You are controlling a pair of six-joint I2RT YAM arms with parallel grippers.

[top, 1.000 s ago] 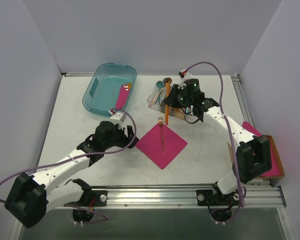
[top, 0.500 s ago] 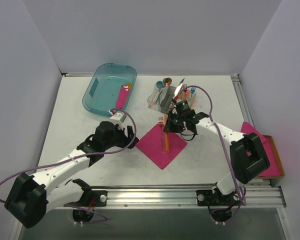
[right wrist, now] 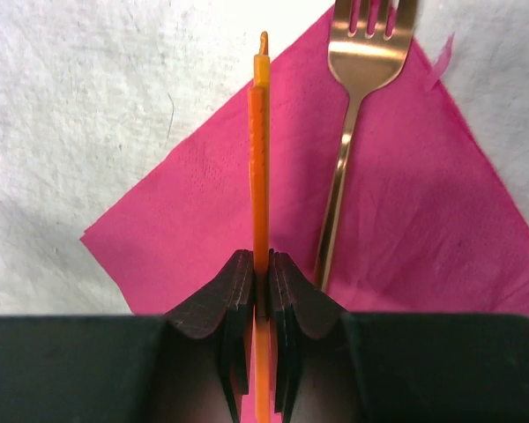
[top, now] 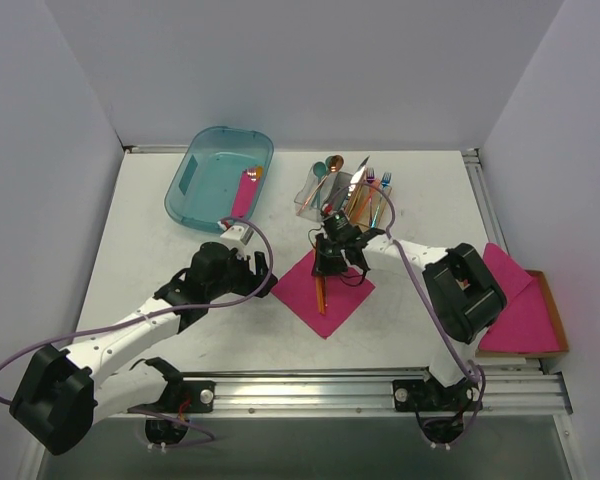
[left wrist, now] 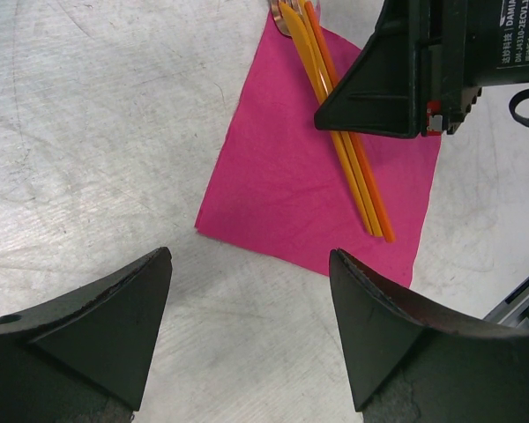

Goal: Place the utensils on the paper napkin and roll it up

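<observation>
1. Jaws of the right gripper (right wrist: 262, 273) are clamping an orange knife (right wrist: 260, 132) above the pink napkin (right wrist: 423, 229), beside the fork (right wrist: 348, 141) lying there.
2. Left gripper (left wrist: 249, 264) is hovering wide apart, empty, near the napkin at the table's (left wrist: 70, 132) middle.

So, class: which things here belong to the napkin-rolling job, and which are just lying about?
Job: paper napkin; copper fork lying on it; orange knife gripped by right gripper.
Lying about: teal tub; cutlery holder; pink sheet stack.
</observation>
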